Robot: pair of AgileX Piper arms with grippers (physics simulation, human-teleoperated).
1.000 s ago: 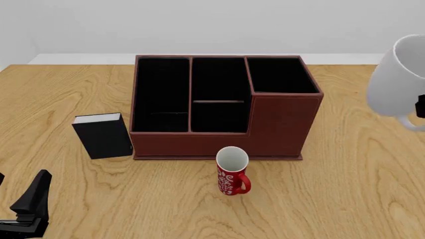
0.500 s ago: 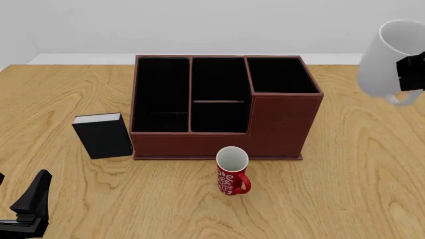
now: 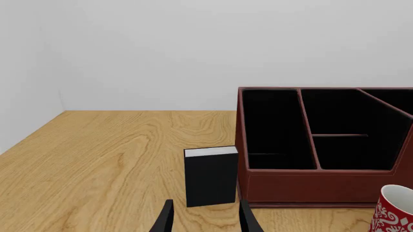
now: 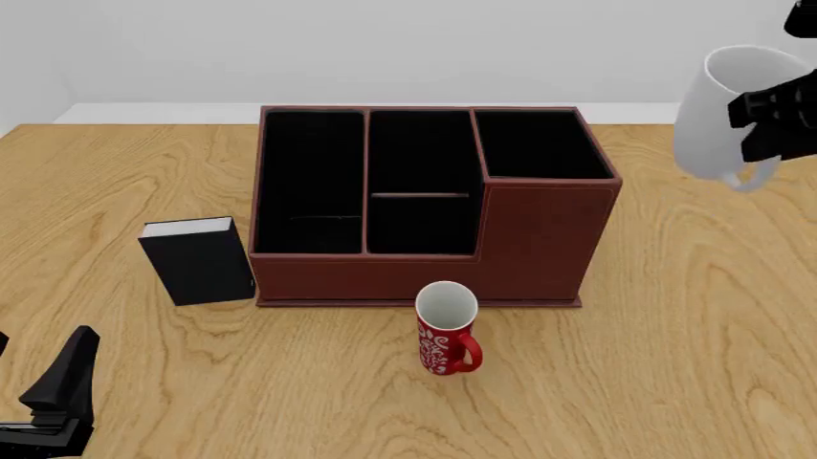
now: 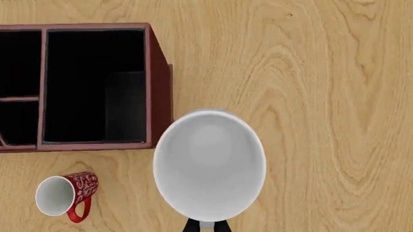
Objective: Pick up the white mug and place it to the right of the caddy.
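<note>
The white mug (image 4: 715, 110) hangs in the air to the right of the caddy (image 4: 549, 234), tilted, with my right gripper (image 4: 756, 120) shut on its handle. In the right wrist view I look down into the white mug (image 5: 210, 162), which sits just off the caddy's right wall (image 5: 158, 87); only the tips of the right gripper (image 5: 206, 226) show. My left gripper (image 4: 57, 397) rests low at the front left, far from the mug. In its own view the left gripper (image 3: 206, 221) is open and holds nothing.
A red patterned mug (image 4: 445, 330) stands in front of the caddy; it also shows as the red mug (image 5: 61, 195) and red mug (image 3: 395, 212). A small black book-like box (image 4: 198, 260) stands left of the caddy, and the same box (image 3: 211, 176) is ahead of the left gripper.
My right gripper has carried the white mug up and leftward, closer to the caddy's right side. The left arm has not moved.
</note>
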